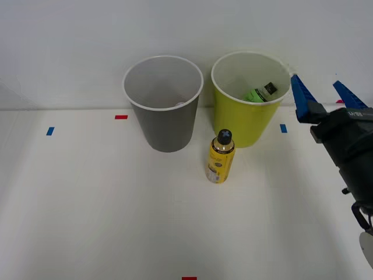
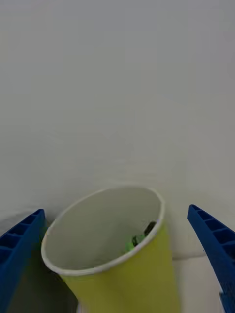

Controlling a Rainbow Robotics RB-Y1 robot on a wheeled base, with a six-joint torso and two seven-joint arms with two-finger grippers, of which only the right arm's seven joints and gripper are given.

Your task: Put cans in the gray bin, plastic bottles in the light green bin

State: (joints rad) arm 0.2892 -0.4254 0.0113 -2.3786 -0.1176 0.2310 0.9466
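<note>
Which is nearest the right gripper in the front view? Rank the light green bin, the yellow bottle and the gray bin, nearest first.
From the right gripper, open at the view's right edge:
1. Light green bin, just to its left.
2. Yellow bottle, standing in front of the bins, between them.
3. Gray bin, farthest left.

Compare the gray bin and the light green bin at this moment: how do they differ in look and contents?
The gray bin is dark gray with a white rim; the light green bin is lime. The light green bin holds a small green bottle with a black cap; no such bottle shows inside the gray bin. The open right gripper is beside the light green bin. Both stand upright and taper downward.
</note>
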